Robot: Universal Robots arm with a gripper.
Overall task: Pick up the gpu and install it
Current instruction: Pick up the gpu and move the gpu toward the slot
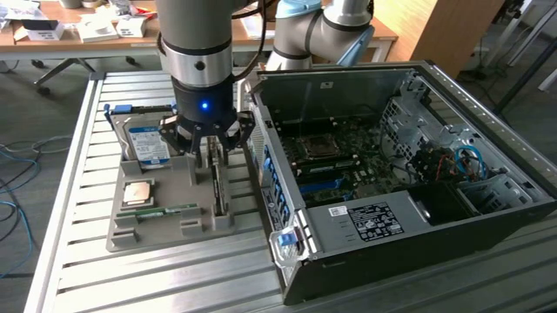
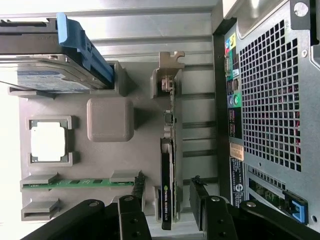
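**the tool (image 1: 213, 154) (image 2: 168, 194) is open over the gpu (image 1: 219, 189) (image 2: 170, 165)**

It hangs above the grey holder tray (image 1: 187, 229) on the worktop (image 1: 174, 280), fingers (image 2: 133, 212) spread either side of the gpu with gaps on both sides. The gpu's standing on edge in the slot along the tray edge nearest the open PC case (image 1: 392, 264).

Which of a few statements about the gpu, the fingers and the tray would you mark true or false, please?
1. The computer case lies open beside the grey tray. True.
2. The gpu stands on edge in the tray. True.
3. The fingers are shut on the case's wall. False: they are open, one on each side of the gpu.
4. The gpu is already seated in the case. False: it is in the tray.
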